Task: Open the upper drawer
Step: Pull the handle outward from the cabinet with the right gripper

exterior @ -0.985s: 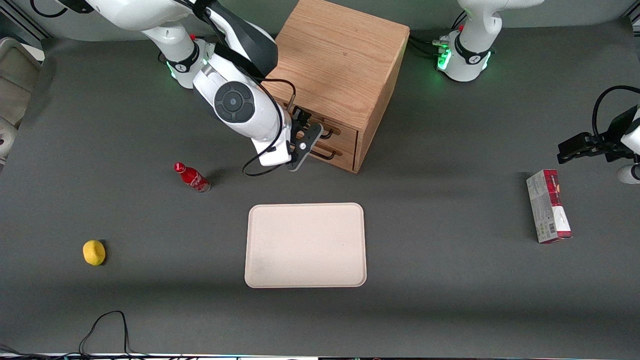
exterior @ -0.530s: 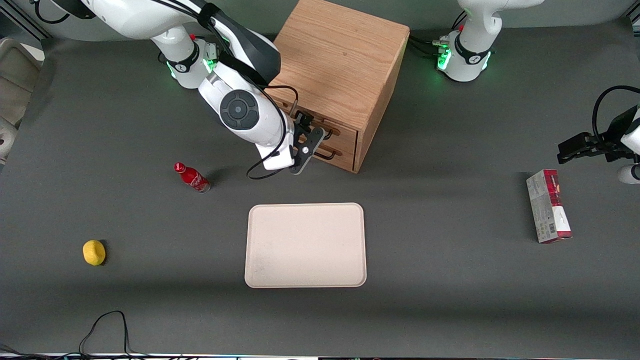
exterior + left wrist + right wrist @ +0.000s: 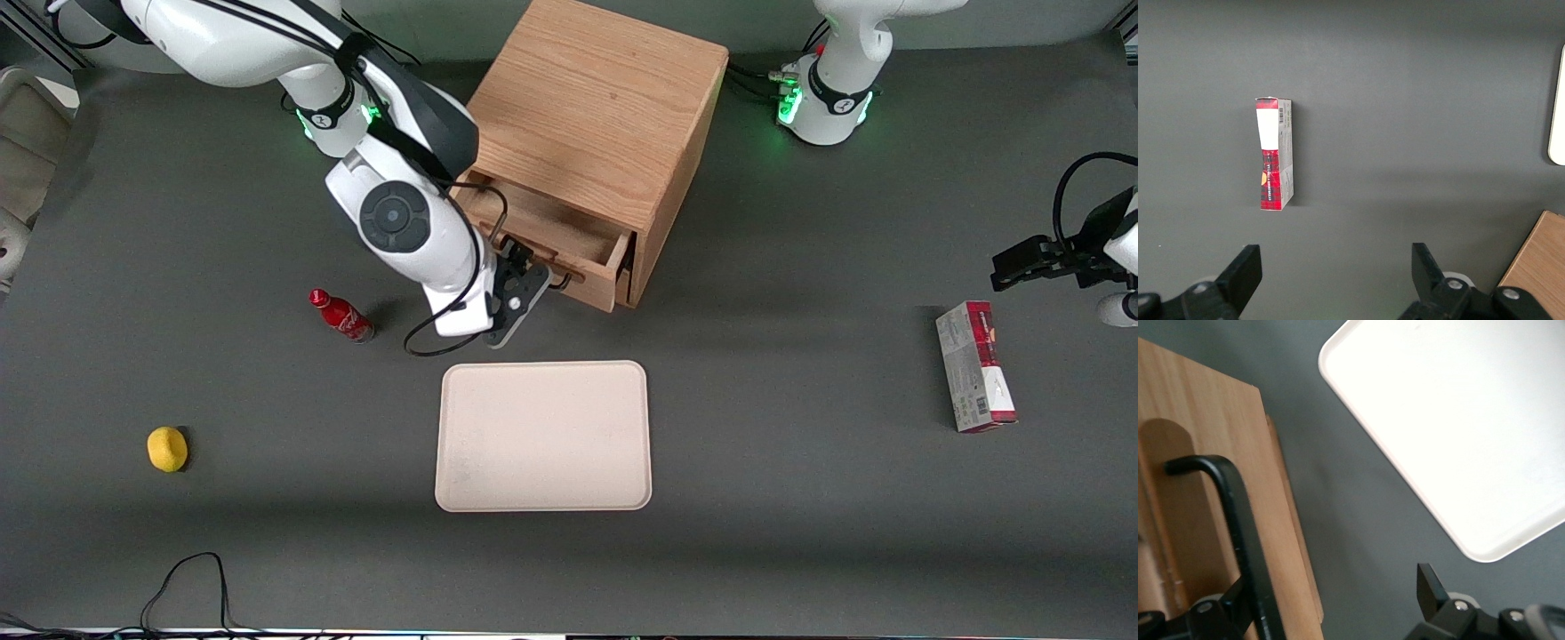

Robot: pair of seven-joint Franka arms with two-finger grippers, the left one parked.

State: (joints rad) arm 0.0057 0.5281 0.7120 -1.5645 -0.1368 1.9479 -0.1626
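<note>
Yellow lemon (image 3: pixel 167 448) and red bottle (image 3: pixel 342 316) sit toward the working arm's end, out of the way. The gripper (image 3: pixel 540 276) is in front of the upper drawer (image 3: pixel 551 227), fingers spread, with the black handle (image 3: pixel 1238 513) hooked against one, which is probably enough to pull. The drawer sticks partway out of the oak cabinet (image 3: pixel 605 107).

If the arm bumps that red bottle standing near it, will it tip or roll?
Probably tips: the bottle stands tall and narrow on a small base. Once down, its round body would likely roll. The claw is at the upper drawer handle, one finger against it.
</note>
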